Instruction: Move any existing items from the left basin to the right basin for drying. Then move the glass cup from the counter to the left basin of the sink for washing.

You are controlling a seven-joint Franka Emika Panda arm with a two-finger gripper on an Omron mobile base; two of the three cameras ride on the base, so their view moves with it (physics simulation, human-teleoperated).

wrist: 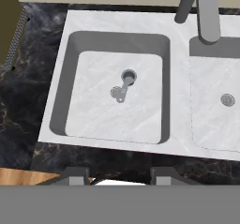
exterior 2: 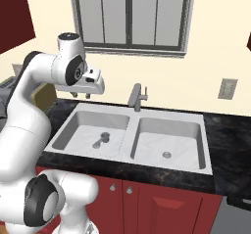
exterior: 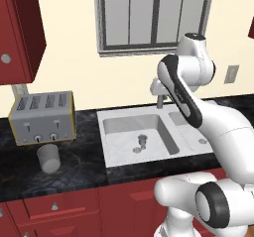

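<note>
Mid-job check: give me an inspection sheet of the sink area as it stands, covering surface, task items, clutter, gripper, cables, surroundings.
Surface: black marbled stone counter above dark red cabinets; pale grey marbled double sink set into it.
Job's things: small grey metallic object lies in the left basin, touching the drain hole; right basin holds just its drain; translucent pale glass cup stands on the counter in front of the toaster.
Clutter: silver four-slot toaster left of the sink.
Gripper: two-finger gripper hovers high above the left basin's front edge, holding nothing, fingers apart.
Cables: nothing seen.
Surroundings: grey angular faucet, window, wall outlet.
</note>
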